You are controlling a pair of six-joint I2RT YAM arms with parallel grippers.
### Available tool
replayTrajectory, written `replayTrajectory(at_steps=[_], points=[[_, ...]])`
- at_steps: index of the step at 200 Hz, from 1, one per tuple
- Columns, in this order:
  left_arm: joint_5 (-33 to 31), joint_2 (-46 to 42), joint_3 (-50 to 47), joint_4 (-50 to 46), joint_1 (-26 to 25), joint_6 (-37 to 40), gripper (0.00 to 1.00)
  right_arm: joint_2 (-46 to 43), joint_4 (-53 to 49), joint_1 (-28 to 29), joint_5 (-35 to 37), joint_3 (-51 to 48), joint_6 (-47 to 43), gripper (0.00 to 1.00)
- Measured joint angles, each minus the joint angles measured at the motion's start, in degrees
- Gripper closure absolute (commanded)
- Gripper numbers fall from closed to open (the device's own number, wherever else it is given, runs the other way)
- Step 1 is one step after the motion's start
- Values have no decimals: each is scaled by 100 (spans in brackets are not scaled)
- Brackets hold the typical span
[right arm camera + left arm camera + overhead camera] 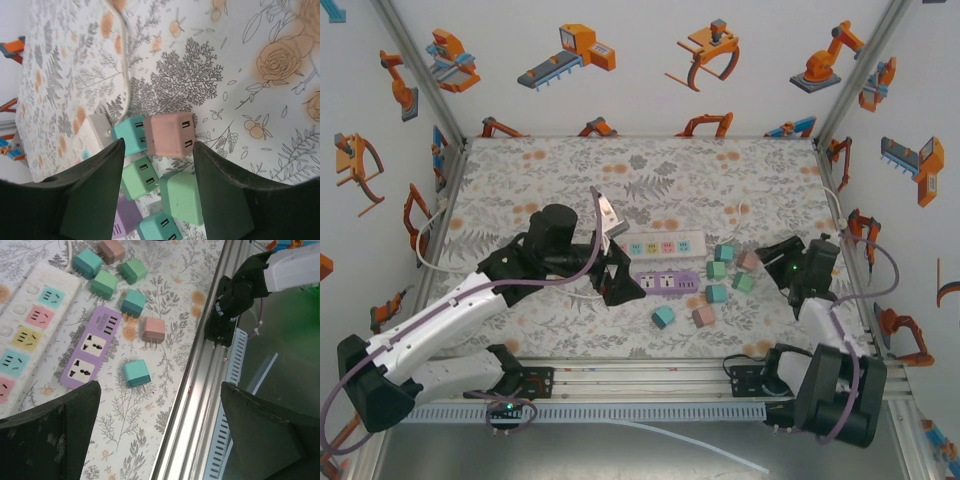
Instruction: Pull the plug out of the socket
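Pink plug (pixel 170 132) lies loose on the floral surface (pixel 520 190), off both strips. It touches a teal plug (pixel 129 137) on the side twd the white power strip (pixel 665 245). Right hand (pixel 159 145) sits right of the plug cluster in the top view, fingers (pixel 95 195) parted partway w/ nothing btw them. The pink plug is just past the tips, not gripped. Same cluster, nearer the arms: two green plugs (pixel 182 197), then a second teal plug (pixel 133 302), a second pink plug (pixel 153 330) and a third teal plug (pixel 136 373), all loose on the surface. Purple power strip (pixel 668 283) lies parallel to the white one, on the arms' side, both its big sockets bare. Left hand (pixel 625 268) hovers at the purple strip's left end, fingers spread wide, holding nothing. White cable (pixel 125 75) runs from the white strip's end twd the far side.
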Motion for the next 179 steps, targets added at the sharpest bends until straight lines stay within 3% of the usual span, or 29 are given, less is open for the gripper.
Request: replayTrajectory(at_steps=[28, 56, 105, 116, 129, 152, 179], points=[[-577, -282, -42, 9, -9, 2, 3, -981, -461, 0, 527, 72, -299, 46], [-1744, -634, -289, 129, -31, -9, 3, -1211, -354, 0, 1174, 199, -1078, 44], [-4439, -1115, -1311, 494, 48, -79, 3, 127, 380, 22, 1853, 474, -2387, 39], [-5047, -1215, -1556, 575, 223, -166, 3, 525, 610, 83, 1954, 476, -2616, 26], [-5589, -1307, -1788, 616, 592, -321, 3, 990, 809, 212, 2061, 492, -2909, 1], [-6290, -1425, -2201, 730, 1276, -470, 3, 1744, 1244, 496, 2190, 542, -3283, 1], [-6922, -1482, -2717, 1071, 1547, -424, 3, 2354, 1541, 835, 2339, 750, -3574, 1]])
